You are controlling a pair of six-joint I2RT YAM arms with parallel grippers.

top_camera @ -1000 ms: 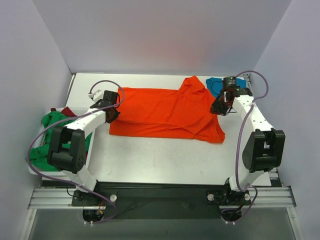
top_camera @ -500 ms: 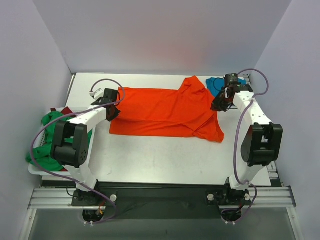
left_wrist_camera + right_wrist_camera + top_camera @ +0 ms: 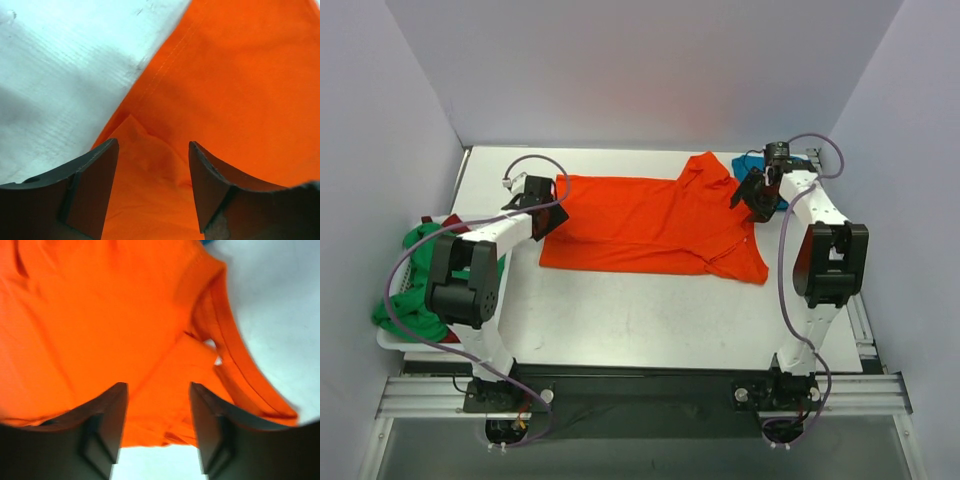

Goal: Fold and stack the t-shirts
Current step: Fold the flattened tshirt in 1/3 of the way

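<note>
**Top view**
- 1 orange shirt (image 3: 640, 225): lying across the middle of the table (image 3: 640, 320) with its near side folded over in a strip, hem at frame left, collar and 2 sleeves at frame right.
- 1 left gripper (image 3: 548, 212): at the hem edge.
- 1 right gripper (image 3: 752, 200): at the collar end, between the sleeves.
- 1 teal shirt (image 3: 748, 170): upper right, just beside the orange shirt's upper sleeve, partly behind the right arm.
- 1 green shirt (image 3: 410, 290) and 1 dark red shirt (image 3: 456, 222): heaped in a white basket (image 3: 382, 342) at the left edge.

**Left wrist view**
- 2 dark fingers (image 3: 92, 190) spread apart. A raised tuck of orange cloth sits between them, and the stitched hem runs diagonally above. The pinch has just been released.

**Right wrist view**
- 2 fingers (image 3: 110, 420) likewise spread apart over orange cloth, with the ribbed collar band curving at right. The picture is blurred.

**Step in hand (judged)**
- This looks like letting go of both ends after a first fold.
- For the next grip, each pincer should reach past the seam and catch every layer before pressing together.
- Both ends should then rise level and taut so the cloth does not sag mid-span.

**Edges and room**
- The widest bare table lies across the lower half of the frame, the safest way to carry a fold.
- The strip toward the back wall is narrow.
- The teal shirt crowds the upper right, and the basket bounds the left.
</note>
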